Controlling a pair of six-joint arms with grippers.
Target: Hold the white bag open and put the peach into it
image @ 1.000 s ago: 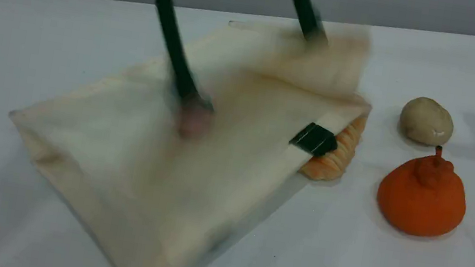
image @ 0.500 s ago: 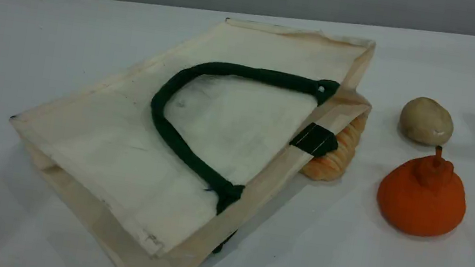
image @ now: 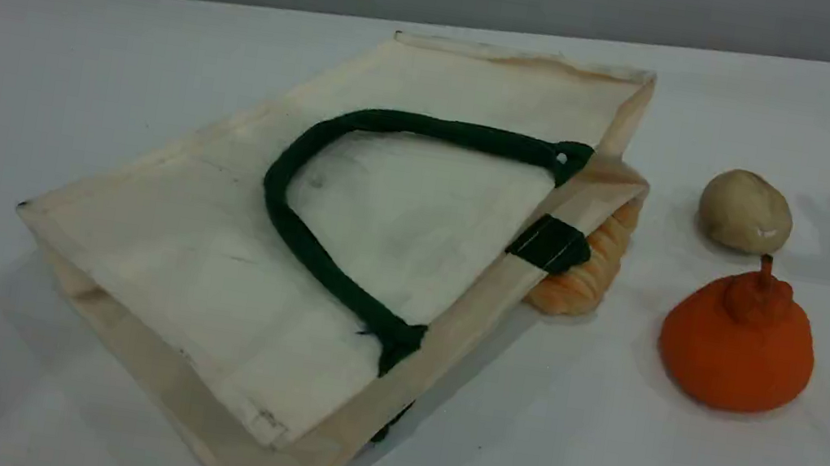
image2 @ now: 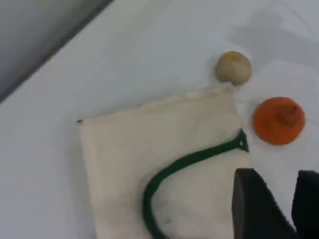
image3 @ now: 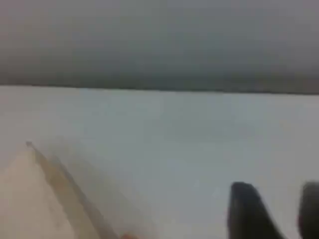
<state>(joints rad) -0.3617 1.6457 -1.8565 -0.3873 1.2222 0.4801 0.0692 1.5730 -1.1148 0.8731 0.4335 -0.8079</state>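
No text, label, brand, number or sign can be read on any surface. The white bag (image: 214,252) shows plain cloth. The small dark specks (image: 266,415) at its corner nearest the tabletop's front edge are possibly dirt, not print; too soft to tell.

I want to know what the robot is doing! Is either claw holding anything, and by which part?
Nothing is held. The left claw and the right claw each have their fingers apart with nothing between them. The white bag lies flat, untouched.
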